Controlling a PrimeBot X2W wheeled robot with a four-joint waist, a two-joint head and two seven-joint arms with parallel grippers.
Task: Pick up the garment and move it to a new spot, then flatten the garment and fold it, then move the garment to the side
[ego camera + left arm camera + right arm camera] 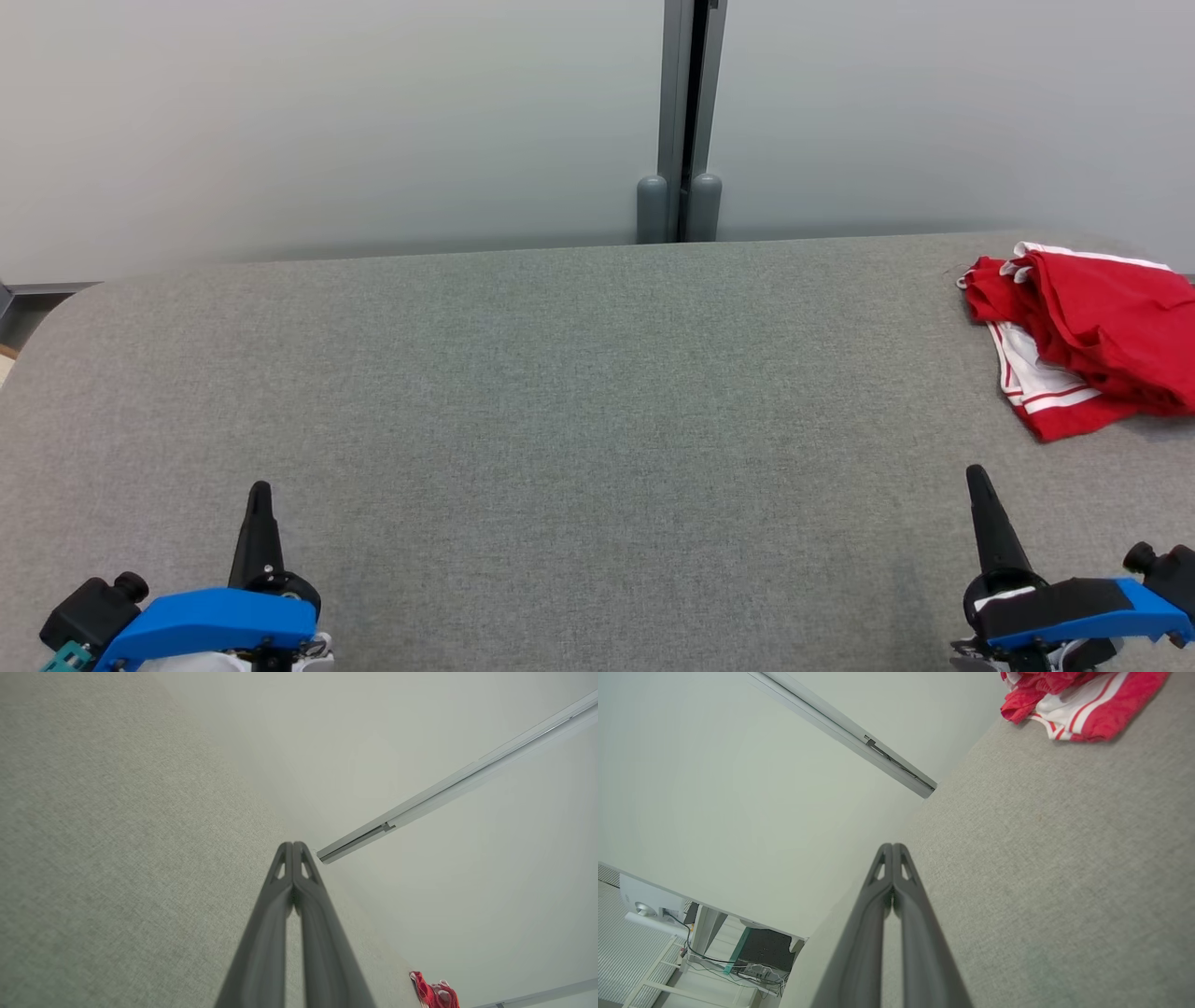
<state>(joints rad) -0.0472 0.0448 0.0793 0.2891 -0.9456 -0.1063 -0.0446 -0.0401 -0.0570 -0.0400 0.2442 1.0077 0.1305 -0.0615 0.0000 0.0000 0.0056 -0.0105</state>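
Fingers on both arms are clenched, tips pressed together with nothing between them. Ahead of the right fingers (pixel 991 527) and slightly to their outer side, apart from them, the red-and-white garment (pixel 1092 336) lies crumpled near the far right edge of the grey tabletop (pixel 579 392). Well apart from it, across the tabletop, are the left fingers (pixel 257 537). Beyond both pairs of fingertips stands a pale wall (pixel 327 121) with a grey post (pixel 689 112).
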